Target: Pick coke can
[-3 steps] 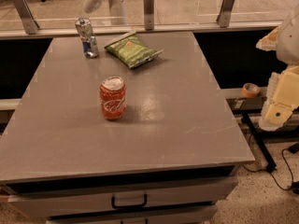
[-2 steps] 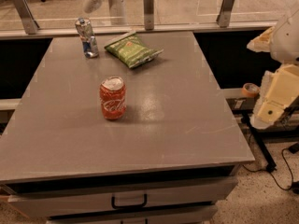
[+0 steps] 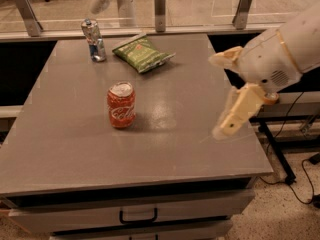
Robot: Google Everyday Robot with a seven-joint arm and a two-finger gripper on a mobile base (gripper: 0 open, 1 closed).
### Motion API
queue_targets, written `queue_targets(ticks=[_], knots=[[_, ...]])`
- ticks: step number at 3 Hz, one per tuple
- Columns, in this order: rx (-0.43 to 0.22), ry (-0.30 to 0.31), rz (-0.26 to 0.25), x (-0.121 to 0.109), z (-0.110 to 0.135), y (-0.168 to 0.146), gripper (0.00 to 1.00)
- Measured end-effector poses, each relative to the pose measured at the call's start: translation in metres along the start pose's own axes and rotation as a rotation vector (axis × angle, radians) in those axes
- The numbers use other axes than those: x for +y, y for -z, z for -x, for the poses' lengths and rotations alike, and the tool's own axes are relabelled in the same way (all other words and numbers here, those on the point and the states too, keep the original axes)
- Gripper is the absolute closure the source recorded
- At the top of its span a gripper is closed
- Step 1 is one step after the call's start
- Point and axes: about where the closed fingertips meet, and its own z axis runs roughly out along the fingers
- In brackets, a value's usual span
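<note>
On one counter (image 3: 75, 149): two cans, one coke can (image 3: 121, 112) and one taller silver-and-blue can (image 3: 93, 40), one green chip bag (image 3: 142, 53), one tool (image 3: 218, 96) above the counter's right edge, jaws apart

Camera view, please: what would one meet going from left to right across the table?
Silver-and-blue can → coke can → green chip bag → the gripper, open, hovering over the right side of the table.
</note>
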Motion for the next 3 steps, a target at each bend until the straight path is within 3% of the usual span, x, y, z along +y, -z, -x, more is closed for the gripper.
queue_targets(ticks=[1,2,3], knots=[[-0.237,-0.016,0.059,0.001,0.045,-0.051,0.0],[-0.293,-0.023,0.07,0.003,0.065,-0.051,0.0],[-0.291,-0.022,0.07,0.003,0.064,-0.052,0.0]])
